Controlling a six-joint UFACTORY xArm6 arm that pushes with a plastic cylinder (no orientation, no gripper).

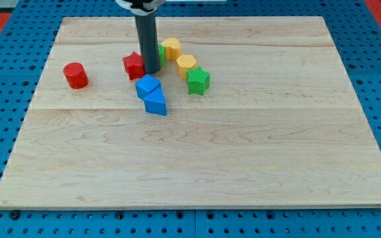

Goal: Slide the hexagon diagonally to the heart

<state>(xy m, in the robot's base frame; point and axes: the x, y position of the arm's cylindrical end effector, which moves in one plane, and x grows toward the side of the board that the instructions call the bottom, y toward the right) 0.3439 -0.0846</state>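
My tip (151,71) rests on the board just right of a red star (133,65) and just above a blue cube (147,86). A yellow hexagon (186,65) lies to the tip's right, a short gap away. A yellow heart (171,47) sits up and to the left of the hexagon, close to it. A green block (161,54), its shape unclear, is mostly hidden behind the rod, between the rod and the heart.
A green star (198,80) touches the hexagon's lower right. A blue triangle (155,104) lies against the blue cube's lower side. A red cylinder (75,75) stands alone at the view's left. The wooden board (243,165) sits on a blue pegboard.
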